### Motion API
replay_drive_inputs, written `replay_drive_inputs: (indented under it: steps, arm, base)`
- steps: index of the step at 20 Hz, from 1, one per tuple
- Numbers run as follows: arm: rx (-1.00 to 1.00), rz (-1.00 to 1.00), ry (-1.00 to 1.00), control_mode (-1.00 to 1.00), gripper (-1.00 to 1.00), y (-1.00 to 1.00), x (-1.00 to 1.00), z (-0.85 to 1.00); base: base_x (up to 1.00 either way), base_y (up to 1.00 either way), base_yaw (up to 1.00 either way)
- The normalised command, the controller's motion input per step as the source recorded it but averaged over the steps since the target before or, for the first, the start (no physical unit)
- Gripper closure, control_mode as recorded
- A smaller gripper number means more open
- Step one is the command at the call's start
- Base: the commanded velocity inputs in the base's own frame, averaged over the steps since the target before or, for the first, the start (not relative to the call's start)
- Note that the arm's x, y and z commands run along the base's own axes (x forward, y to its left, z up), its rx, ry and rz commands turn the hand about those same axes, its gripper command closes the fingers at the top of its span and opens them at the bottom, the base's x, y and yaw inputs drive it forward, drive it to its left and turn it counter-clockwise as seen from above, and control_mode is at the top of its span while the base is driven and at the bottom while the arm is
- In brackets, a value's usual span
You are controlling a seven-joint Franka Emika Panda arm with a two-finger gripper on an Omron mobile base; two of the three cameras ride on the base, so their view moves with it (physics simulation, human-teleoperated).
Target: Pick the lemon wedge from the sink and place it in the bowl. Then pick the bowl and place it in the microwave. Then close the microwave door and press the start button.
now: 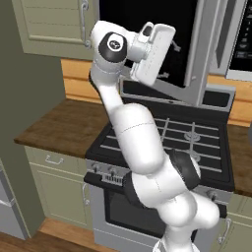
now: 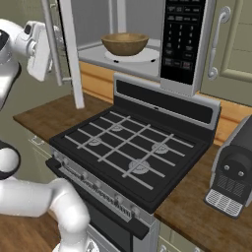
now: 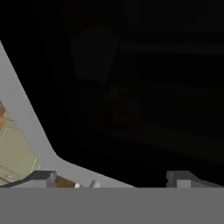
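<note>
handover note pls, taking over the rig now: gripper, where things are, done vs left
Gripper: open, holding nothing, up against the black glass of the microwave door.
Bowl: on the turntable inside the microwave. Whether the lemon wedge is in it can't be told.
Door: swung open.
Done: bowl placed in microwave.
Left: push the door shut, then press start on the keypad panel.

A light-brown bowl [image 2: 125, 43] was seen on a white turntable plate [image 2: 142, 55]. The microwave door [image 1: 162, 39] was glazed black, framed grey. The stove [image 2: 133, 147] was black with grey grates.
</note>
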Motion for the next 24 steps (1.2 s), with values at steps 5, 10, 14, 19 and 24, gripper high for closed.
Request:
replay_drive_inputs:
  steps: [5,10,14,19,24]
  arm:
    - [0.26,0.37,0.0,-1.0,-1.0,-1.0,0.0,0.0]
    - [0.25,0.42,-0.14,-1.0,-1.0,-0.89,0.14,-0.07]
    - [0.23,0.44,-0.43,-1.0,-1.0,-0.41,0.43,-0.2]
    - [0.15,0.23,-0.28,-1.0,-1.0,-0.06,0.86,-0.04]
    - [0.13,0.1,-0.2,-1.0,-1.0,0.0,0.93,-0.04]
  base:
    - [0.0,0.0,0.0]
    - [0.0,0.0,0.0]
    - [0.0,0.0,0.0]
    - [0.0,0.0,0.0]
    - [0.0,0.0,0.0]
